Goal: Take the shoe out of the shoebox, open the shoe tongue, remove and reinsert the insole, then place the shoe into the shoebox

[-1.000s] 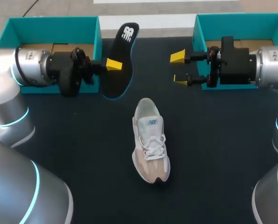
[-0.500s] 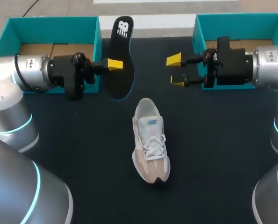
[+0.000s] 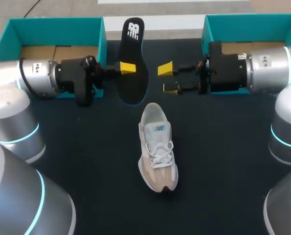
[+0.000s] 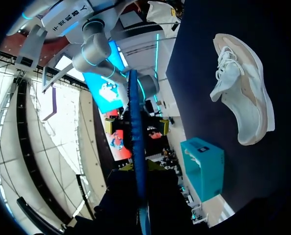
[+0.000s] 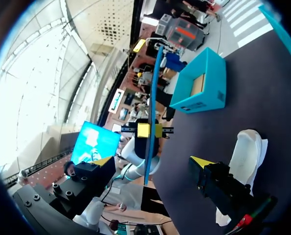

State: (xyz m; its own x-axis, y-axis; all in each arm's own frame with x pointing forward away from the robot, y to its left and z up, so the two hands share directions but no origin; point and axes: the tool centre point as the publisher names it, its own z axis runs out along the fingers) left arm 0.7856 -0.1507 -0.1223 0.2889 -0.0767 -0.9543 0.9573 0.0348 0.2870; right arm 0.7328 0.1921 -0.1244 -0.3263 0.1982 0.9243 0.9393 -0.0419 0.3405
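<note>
Right arm: the right gripper [image 3: 168, 78] has slid in from its side to a spot past the shoe's heel, close beside the insole; its yellow-tipped fingers are spread apart with nothing between them.
Left arm: the left gripper [image 3: 127, 68] has edged inward as well, and the insole it carries has swung more nearly in line with the shoe.
Insole: the black insole [image 3: 133, 58] hangs clear of the table, past the heel end of the shoe and a little to its left, pinched at one long edge by the left fingers. Held out like this, it probably leaves the free edge open for the right gripper to take or steady before reinsertion.
Shoe: the pale shoe [image 3: 156, 147] lies flat, toe toward the robot and heel toward the insole, laces up, untouched by either arm; the right wrist view shows its opening facing the grippers.
Shoebox: the left teal tray [image 3: 55, 29] and right teal tray [image 3: 253, 22] sit well beyond the shoe's heel, one to each side, both without the shoe.
Surface: a dark matte table [image 3: 223, 161], bare around the shoe, so there looks to be ample room to lower the insole.
</note>
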